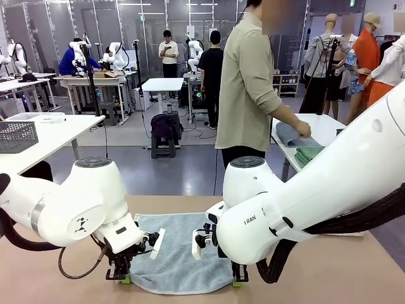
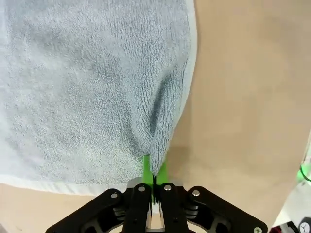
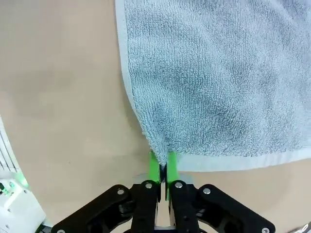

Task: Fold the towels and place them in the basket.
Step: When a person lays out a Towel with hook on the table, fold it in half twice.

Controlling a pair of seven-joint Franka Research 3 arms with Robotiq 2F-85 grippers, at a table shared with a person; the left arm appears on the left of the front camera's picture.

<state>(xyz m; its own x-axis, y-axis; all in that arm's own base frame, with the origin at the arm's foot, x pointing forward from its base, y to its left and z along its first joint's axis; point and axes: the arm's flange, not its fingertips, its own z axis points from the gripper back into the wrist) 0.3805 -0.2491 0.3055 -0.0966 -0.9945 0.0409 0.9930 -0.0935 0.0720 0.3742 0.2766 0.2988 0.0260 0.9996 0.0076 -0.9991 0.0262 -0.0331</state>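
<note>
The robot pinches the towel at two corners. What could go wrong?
The left tool and right tool each hold only a small pinch of the towel at its near corners, so a corner might slip out when lifted. If one side lifts faster, the fold may come out crooked.

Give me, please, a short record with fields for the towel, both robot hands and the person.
towel: light blue, spread flat on the tan table
left hand: shut on one near towel corner
right hand: shut on the other near corner
person: standing beyond, touching a folded blue towel
basket: on a white table, far left
</note>
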